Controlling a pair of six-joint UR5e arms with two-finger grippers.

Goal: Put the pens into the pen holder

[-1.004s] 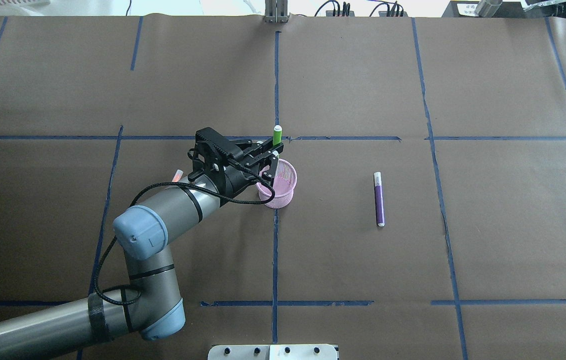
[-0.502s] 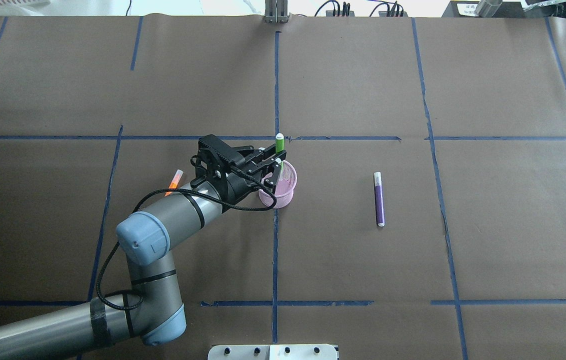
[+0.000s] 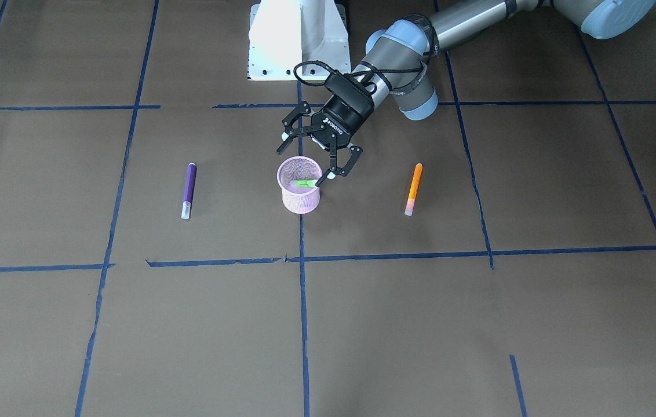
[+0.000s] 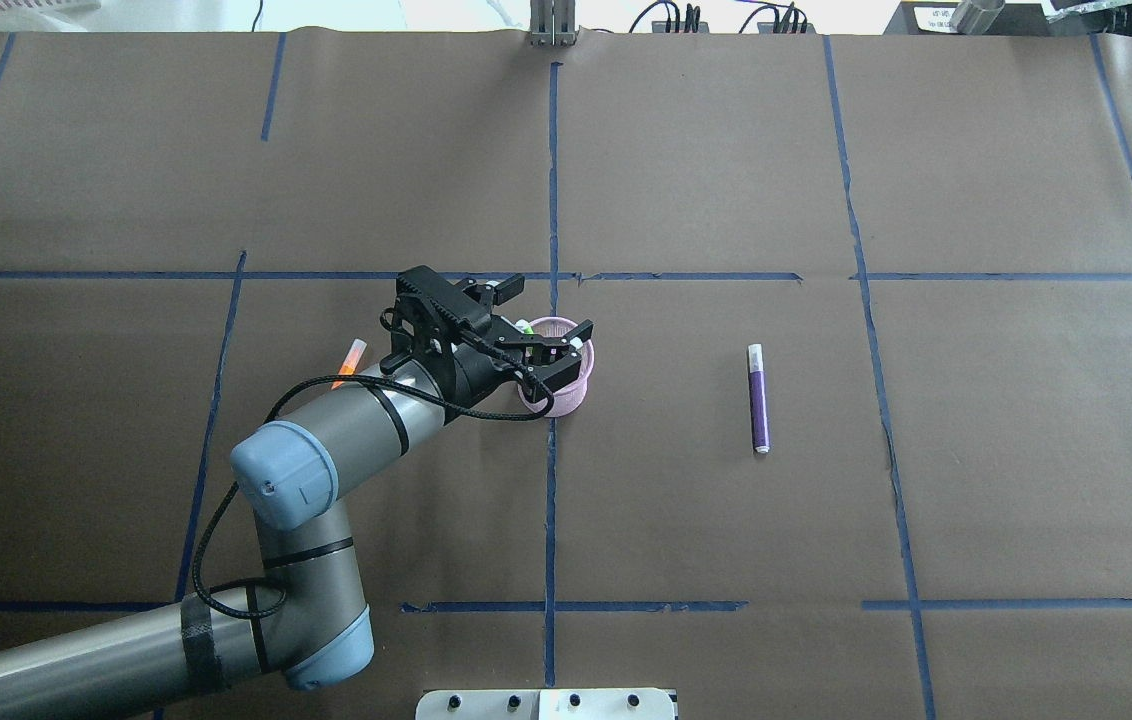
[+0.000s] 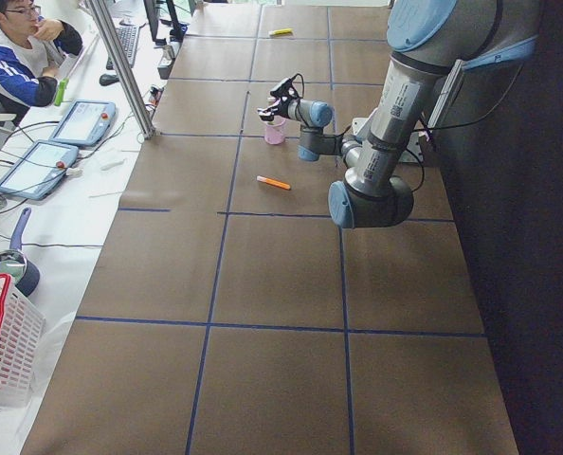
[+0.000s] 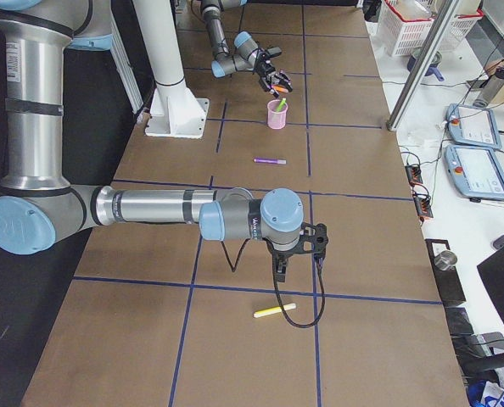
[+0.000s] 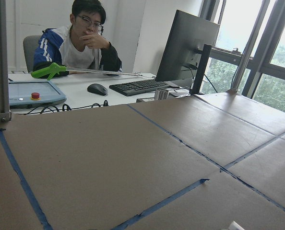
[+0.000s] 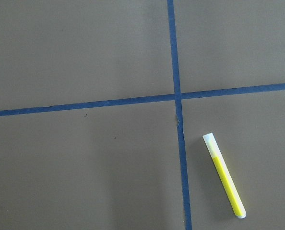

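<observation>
1. Lifting away carelessly is the first hazard: the left gripper hangs right over the pink mesh pen holder with its jaws spread and gripping nothing, one finger close beside the rim. A slanted exit could hook that rim and tip the light cup.
2. The green pen sits inside the holder, leaning rather than upright, its top poking above the rim in the right-side view. A passing finger could clip it and lever it out.
3. That lean also narrows the opening, so a later pen dropped off-centre could land on it and bounce out.
4. The orange pen lies flat on the table near the holder on the robot's left, the purple pen well apart on its right. Both are slim and round, so a poorly centred pinch could roll them away.
5. A yellow pen lies just beside the right gripper. Its jaws stand open, and a blind descent could knock the pen aside.
</observation>
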